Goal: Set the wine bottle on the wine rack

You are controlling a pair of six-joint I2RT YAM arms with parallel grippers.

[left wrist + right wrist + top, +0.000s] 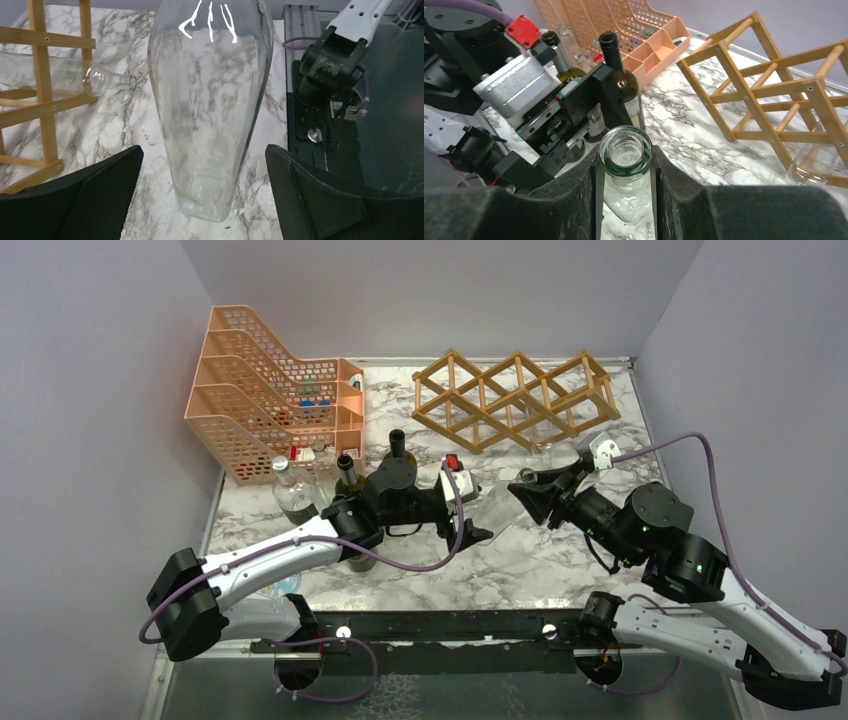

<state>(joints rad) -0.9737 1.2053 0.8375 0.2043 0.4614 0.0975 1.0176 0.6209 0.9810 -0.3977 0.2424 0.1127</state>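
Wooden wine rack (pixel 39 35), one clear bottle (pixel 100 81) inside

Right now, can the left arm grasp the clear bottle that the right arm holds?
Probably yes: the left claw stands open with a finger on each side of the clear bottle, and the right claw grips only its neck.

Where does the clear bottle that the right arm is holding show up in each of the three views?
Top external: the clear bottle is faint, just right of and below centre.
Left wrist: it fills the centre, its body between the open left fingers.
Right wrist: bottom centre, its neck clamped by the right fingers.
Shared landmark: the wooden wine rack.
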